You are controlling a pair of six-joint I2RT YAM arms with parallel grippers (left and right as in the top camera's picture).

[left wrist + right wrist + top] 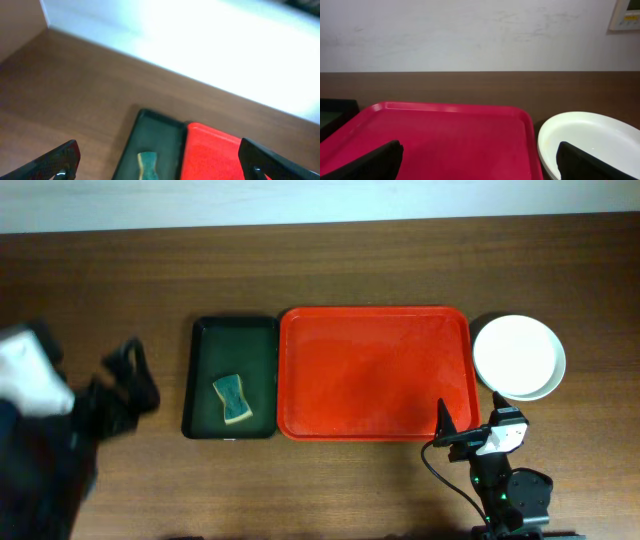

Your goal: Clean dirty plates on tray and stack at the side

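The red tray (pixel 375 370) lies mid-table with nothing on it; it also shows in the right wrist view (pixel 445 135) and the left wrist view (pixel 210 155). The plates (pixel 518 357) sit stacked on the table just right of the tray, a white one on top, with lower rims showing at its edge in the right wrist view (pixel 590 135). My right gripper (pixel 470 423) (pixel 480 162) is open and empty, near the tray's front right corner. My left gripper (pixel 130 375) (pixel 160 165) is open and empty, left of the green tray and blurred from above.
A smaller dark green tray (pixel 235 340) (pixel 150 130) lies against the red tray's left side with a blue-green sponge (pixel 233 398) (pixel 146 165) in it. A white wall runs behind the table's far edge.
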